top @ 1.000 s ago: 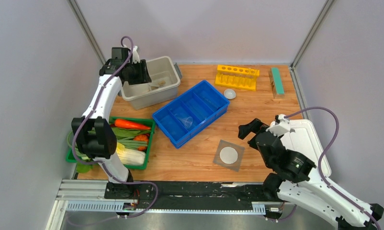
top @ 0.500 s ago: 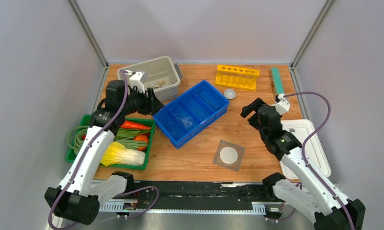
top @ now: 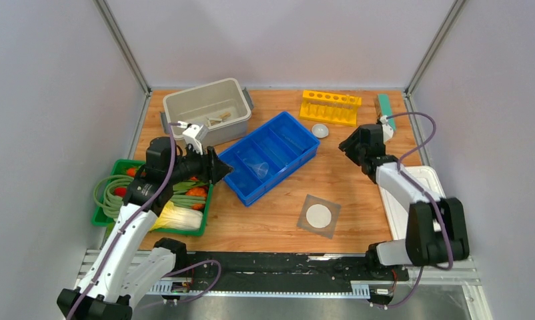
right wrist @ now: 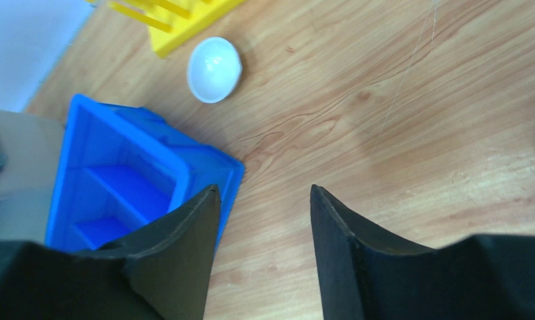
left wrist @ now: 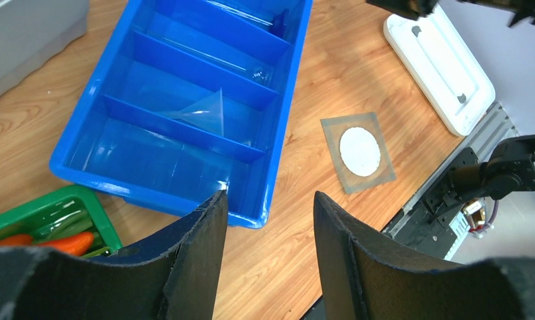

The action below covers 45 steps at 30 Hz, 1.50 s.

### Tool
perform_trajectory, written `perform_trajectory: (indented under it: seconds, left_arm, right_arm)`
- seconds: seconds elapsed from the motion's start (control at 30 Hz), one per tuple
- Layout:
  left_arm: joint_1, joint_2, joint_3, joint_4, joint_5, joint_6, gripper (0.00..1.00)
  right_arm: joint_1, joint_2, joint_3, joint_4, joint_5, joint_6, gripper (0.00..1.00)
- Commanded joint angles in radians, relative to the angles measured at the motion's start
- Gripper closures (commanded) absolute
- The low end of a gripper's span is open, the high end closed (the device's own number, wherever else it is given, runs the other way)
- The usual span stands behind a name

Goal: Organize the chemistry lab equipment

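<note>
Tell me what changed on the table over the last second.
The left gripper pulled back from over the grey bin to the blue tray's near-left corner. The right gripper swung from beside the white lid out toward the round dish. Both are open and empty; nothing was picked up or released. Tray, dish and mesh square stayed put.

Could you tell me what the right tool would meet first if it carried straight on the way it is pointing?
Probably the bare wooden table: the right tool points at open wood beside a corner of the blue tray, short of the round dish, though depth is unclear.
</note>
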Motion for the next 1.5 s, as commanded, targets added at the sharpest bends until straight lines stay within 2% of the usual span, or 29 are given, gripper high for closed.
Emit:
perform_trajectory:
  seconds: [0.0, 0.27, 0.67, 1.07, 1.33, 1.47]
  left_arm:
    - [-0.002, -0.032, -0.008, 0.038, 0.003, 0.014, 0.42]
    - [0.0, -0.061, -0.011, 0.029, -0.015, 0.018, 0.42]
    - [-0.002, -0.049, -0.01, 0.032, -0.003, 0.014, 0.42]
    - [-0.002, -0.052, -0.007, 0.025, -0.02, 0.021, 0.43]
    - [-0.002, -0.063, -0.011, 0.018, -0.043, 0.031, 0.43]
    - [-0.002, -0.055, -0.011, 0.015, -0.04, 0.034, 0.43]
  right_arm:
    - [-0.02, 0.177, 0.166, 0.085, -0.084, -0.013, 0.52]
    - [-0.02, 0.493, 0.413, 0.092, -0.19, -0.016, 0.59]
    - [-0.022, 0.639, 0.532, 0.057, -0.187, 0.01, 0.62]
    - [-0.02, 0.678, 0.549, 0.014, -0.151, 0.036, 0.69]
    - [-0.02, 0.584, 0.481, 0.002, -0.067, 0.033, 0.96]
    - [-0.023, 0.489, 0.412, -0.003, 0.002, 0.024, 1.0]
